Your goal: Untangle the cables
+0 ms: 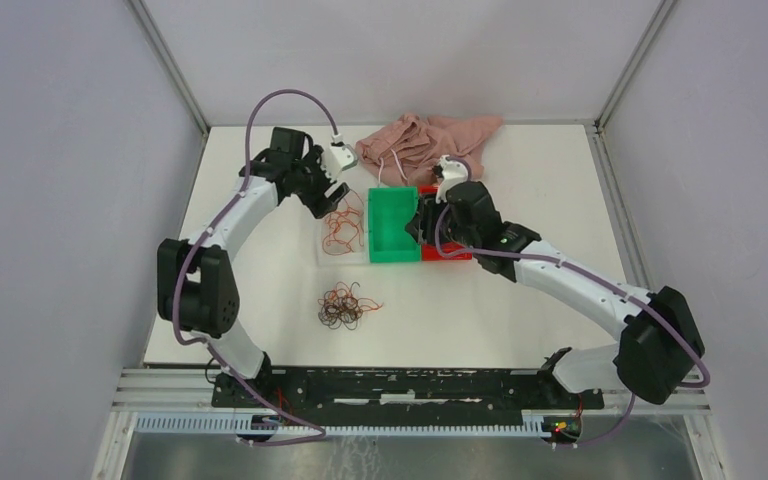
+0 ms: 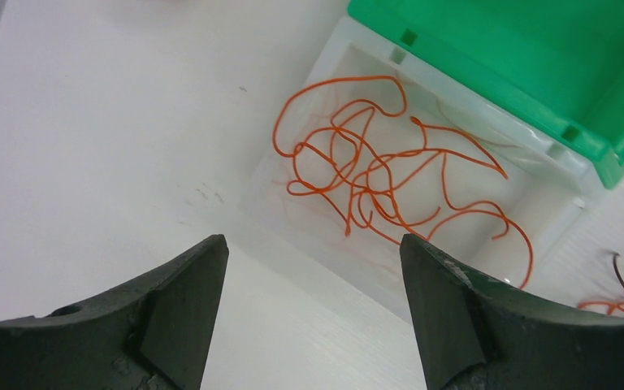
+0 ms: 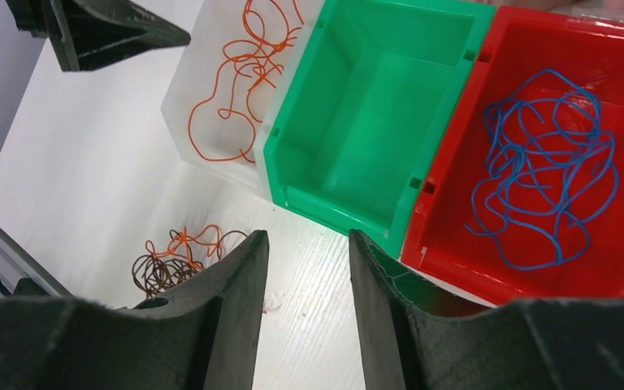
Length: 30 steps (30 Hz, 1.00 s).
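From above, the tangled cables (image 1: 345, 305) lie on the bench (image 1: 520, 310), likely light and springy, best pinched at a loose outer loop; left wrist: left hand (image 2: 313, 244) spread empty above orange strands (image 2: 374, 171) in the clear bin (image 2: 463, 93); right wrist: right hand (image 3: 306, 240) half-parted, empty

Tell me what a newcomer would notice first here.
Three bins stand in a row: a clear bin holding loose orange cables, an empty green bin, and a red bin holding blue cables. In front of them, a mixed tangle of orange and dark cables lies on the table. The left gripper hangs open above the clear bin, and a pink cloth sits crumpled at the far edge.
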Motion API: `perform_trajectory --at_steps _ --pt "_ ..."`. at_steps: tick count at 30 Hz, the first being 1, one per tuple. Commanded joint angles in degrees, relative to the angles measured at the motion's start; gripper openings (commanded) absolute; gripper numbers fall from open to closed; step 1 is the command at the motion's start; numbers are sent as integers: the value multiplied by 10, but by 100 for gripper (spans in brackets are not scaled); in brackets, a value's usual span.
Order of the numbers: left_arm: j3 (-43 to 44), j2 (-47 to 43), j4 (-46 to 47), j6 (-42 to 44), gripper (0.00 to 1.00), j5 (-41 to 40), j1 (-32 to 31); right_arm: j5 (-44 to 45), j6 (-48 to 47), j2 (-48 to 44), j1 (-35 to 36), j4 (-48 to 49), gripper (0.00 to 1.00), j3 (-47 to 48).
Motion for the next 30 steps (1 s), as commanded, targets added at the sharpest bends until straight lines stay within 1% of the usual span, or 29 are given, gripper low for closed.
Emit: perform_trajectory --at_steps 1,2,4,7,11,17,22,24,27,30 --pt "29 -33 -97 55 83 93 11 -50 -2 35 -3 18 48 52" --pt "23 -38 -108 64 83 102 14 -67 -3 49 -3 21 49 63" --pt "-4 -50 -99 63 80 104 14 -86 -3 85 -2 24 50 87" --pt "-52 -68 -54 42 75 101 14 -92 0 124 -2 24 49 119" --pt "-106 -77 36 11 66 71 2 -99 13 135 -1 40 47 116" --pt "-120 -40 115 -3 58 44 -22 -62 20 95 -5 36 43 74" --pt "-112 0 128 -1 53 20 -35 -39 30 40 -14 37 37 31" --pt "-103 21 122 -2 52 4 -35 -33 31 21 -14 42 36 12" --pt "-104 40 137 1 50 -12 -35 -46 21 1 -15 51 38 -13" --pt "-96 51 146 -8 49 -15 -35 -98 8 -5 -12 55 45 -27"
